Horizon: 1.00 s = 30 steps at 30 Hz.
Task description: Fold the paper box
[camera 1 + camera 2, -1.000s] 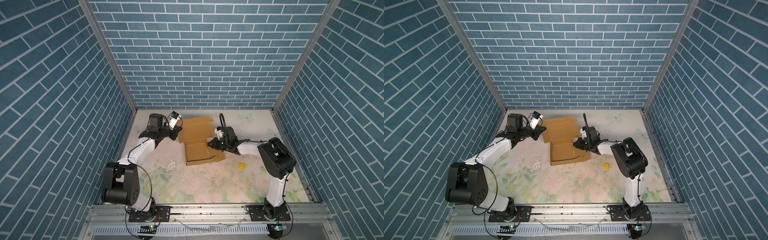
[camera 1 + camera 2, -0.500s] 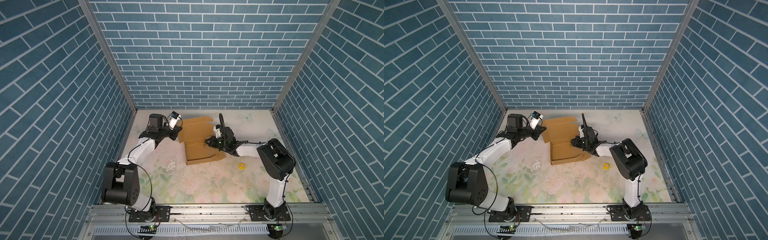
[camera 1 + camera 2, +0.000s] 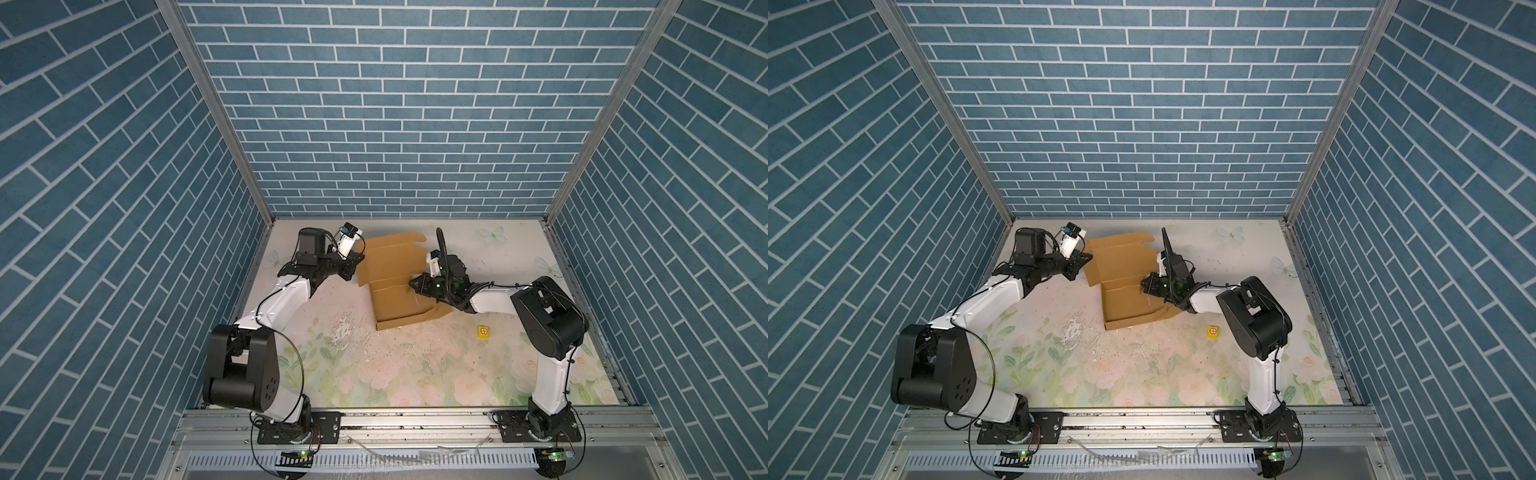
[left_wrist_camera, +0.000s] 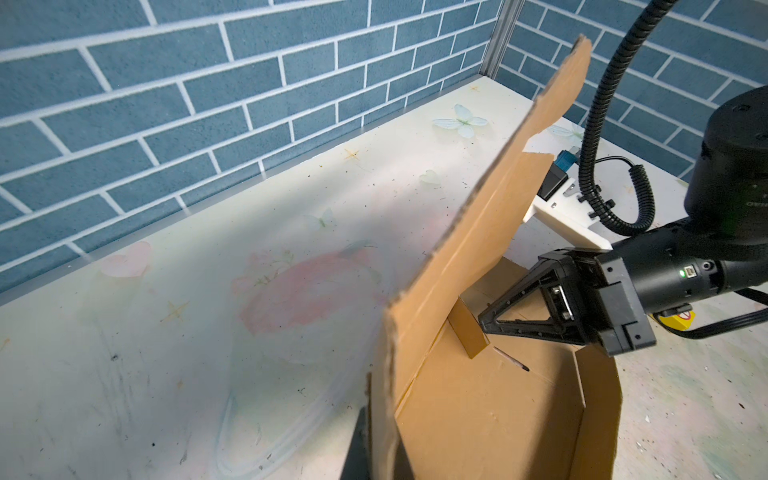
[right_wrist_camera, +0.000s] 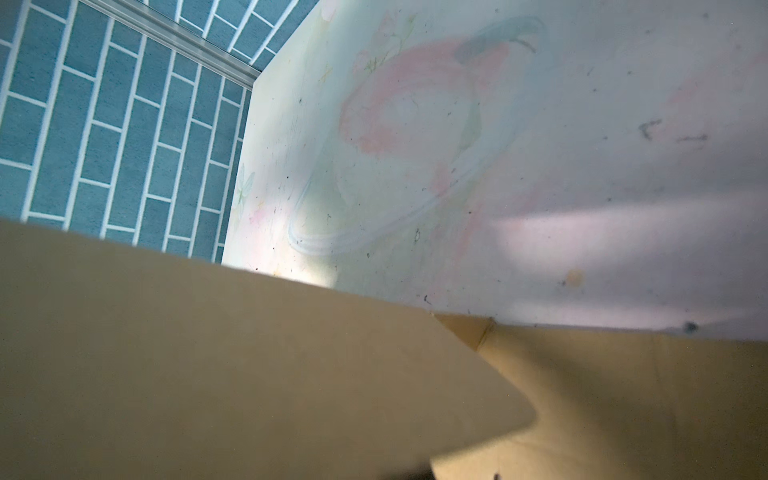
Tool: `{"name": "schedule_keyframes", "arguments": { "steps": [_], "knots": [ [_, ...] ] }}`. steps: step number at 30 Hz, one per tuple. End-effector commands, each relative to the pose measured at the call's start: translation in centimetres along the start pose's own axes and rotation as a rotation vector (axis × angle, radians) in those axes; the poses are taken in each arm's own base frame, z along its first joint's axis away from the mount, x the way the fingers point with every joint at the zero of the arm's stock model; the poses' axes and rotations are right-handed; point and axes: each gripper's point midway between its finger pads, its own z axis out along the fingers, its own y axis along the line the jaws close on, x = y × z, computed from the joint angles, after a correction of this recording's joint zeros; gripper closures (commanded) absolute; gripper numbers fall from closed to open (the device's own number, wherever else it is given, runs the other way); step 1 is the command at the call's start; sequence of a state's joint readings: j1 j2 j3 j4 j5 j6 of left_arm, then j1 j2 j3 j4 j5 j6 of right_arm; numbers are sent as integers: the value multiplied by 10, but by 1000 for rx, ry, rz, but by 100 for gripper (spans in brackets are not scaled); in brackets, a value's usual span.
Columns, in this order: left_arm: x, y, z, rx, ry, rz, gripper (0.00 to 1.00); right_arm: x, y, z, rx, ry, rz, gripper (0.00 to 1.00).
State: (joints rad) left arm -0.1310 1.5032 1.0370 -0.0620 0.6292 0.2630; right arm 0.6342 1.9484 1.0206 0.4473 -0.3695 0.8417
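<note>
The paper box [image 3: 395, 305] of plain brown cardboard lies half formed in the middle of the flowered table in both top views [image 3: 1125, 303]. Its big lid flap [image 3: 390, 249] stands raised at the far end. My left gripper [image 3: 358, 261] is shut on that flap's left edge; in the left wrist view dark fingers show on both sides of the cardboard edge [image 4: 384, 415]. My right gripper [image 3: 412, 284] is shut, and its tip [image 4: 482, 325] touches a small upright inner tab [image 4: 467, 330] inside the box. In the right wrist view cardboard [image 5: 208, 353] hides the jaws.
A tiny yellow cube [image 3: 484, 331] with a red crossed circle sits on the table right of the box, left of the right arm's elbow. Blue brick walls close in the back and both sides. A scuffed white patch [image 3: 343, 328] lies left of the box.
My right gripper has slid a little to the left, further into the box towards the inner tab. The left gripper and the raised flap have stayed put.
</note>
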Motion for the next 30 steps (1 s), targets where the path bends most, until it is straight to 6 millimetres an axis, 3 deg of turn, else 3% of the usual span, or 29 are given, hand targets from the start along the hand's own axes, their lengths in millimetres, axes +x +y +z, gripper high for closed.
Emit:
{"name": "schedule_keyframes", "arguments": {
  "steps": [1, 7, 13, 18, 23, 30],
  "knots": [
    [10, -4, 0, 10, 19, -9, 96, 3, -7, 7, 20, 3, 42, 100],
    [9, -3, 1, 8, 20, -11, 96, -11, 11, -12, 7, -24, -8, 100],
    [8, -3, 3, 17, 20, -17, 97, -10, 19, -55, 50, -38, -32, 100],
    [14, -1, 4, 17, 39, -26, 97, 8, 15, -89, 100, -22, -32, 100],
    [14, 2, 5, 13, 41, -34, 96, 42, 11, -117, 115, 12, -38, 100],
    [12, 2, 4, 12, 41, -33, 96, 84, 1, -136, 153, 69, -55, 100]
  ]
}}
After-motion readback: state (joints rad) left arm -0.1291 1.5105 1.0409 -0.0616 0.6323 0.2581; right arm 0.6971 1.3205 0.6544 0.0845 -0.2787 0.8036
